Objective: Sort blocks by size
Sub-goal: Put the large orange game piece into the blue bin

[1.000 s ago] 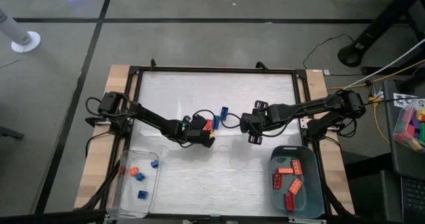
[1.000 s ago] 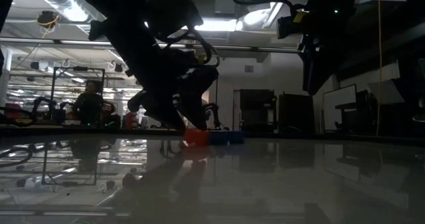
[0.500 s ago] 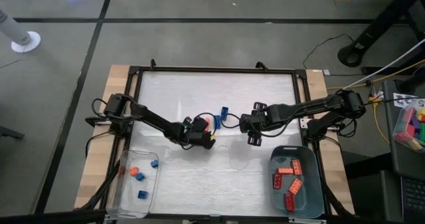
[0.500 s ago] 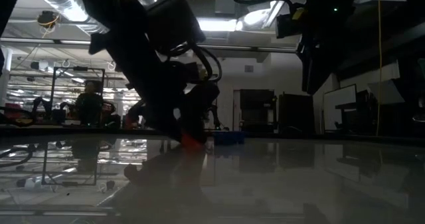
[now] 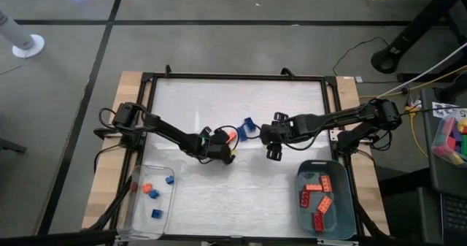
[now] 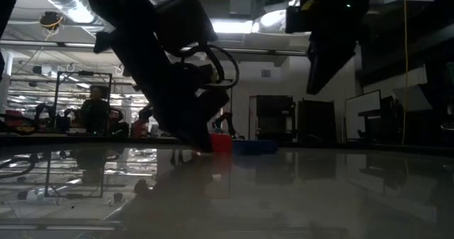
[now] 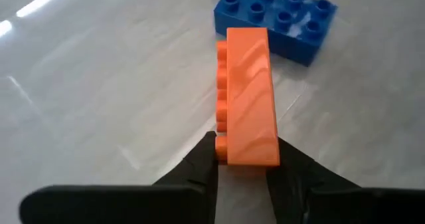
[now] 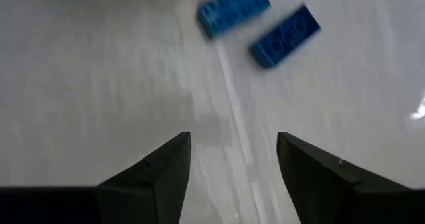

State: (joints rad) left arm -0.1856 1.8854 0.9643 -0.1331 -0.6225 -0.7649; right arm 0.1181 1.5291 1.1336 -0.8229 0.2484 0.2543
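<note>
The left claw (image 7: 246,159) has clamped on the orange block (image 7: 247,98) beside the blue blocks (image 8: 255,18) (mid-worktop), so it seems ready to lift; the right claw (image 8: 232,159), fingers apart, has edged closer

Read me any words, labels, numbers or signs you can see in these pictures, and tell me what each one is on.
None can be read.
Orange block in the left gripper: studs only, no lettering shows.
Blue blocks ahead of the right gripper: blurred, nothing legible.
Bins and table: no labels show.
Room behind, low view: any signs too small and dark to read.
</note>
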